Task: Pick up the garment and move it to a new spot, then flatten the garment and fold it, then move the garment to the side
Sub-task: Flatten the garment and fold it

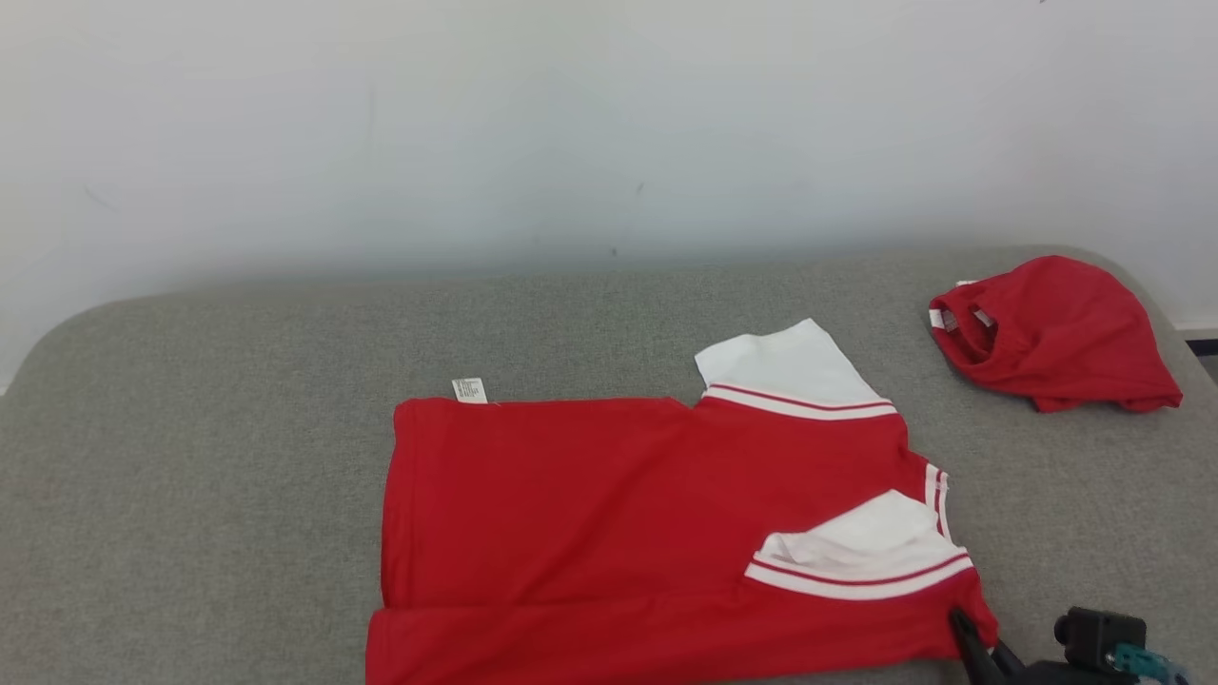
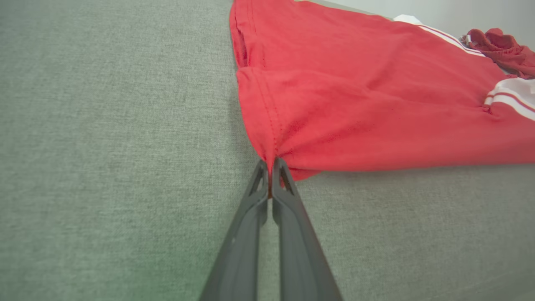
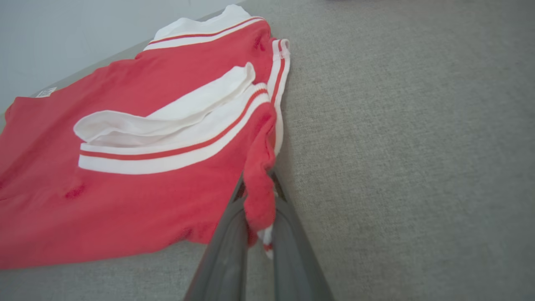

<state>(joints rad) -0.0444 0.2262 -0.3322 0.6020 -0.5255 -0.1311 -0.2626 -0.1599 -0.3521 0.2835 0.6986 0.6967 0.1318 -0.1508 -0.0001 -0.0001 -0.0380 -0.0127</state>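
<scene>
1. One grey padded surface (image 1: 190, 476) carries everything.
2. One red shirt (image 1: 590, 514) lies flat at its centre.
3. One crumpled red cloth (image 1: 1056, 333) sits well apart, at the far right.
4. Two grippers: the left gripper (image 2: 271, 175) is clamped on the shirt's near hem corner; the right gripper (image 3: 259, 186) is clamped on its near collar-end corner.
5. One white label (image 1: 469, 390) sticks out at the far hem corner.
</scene>
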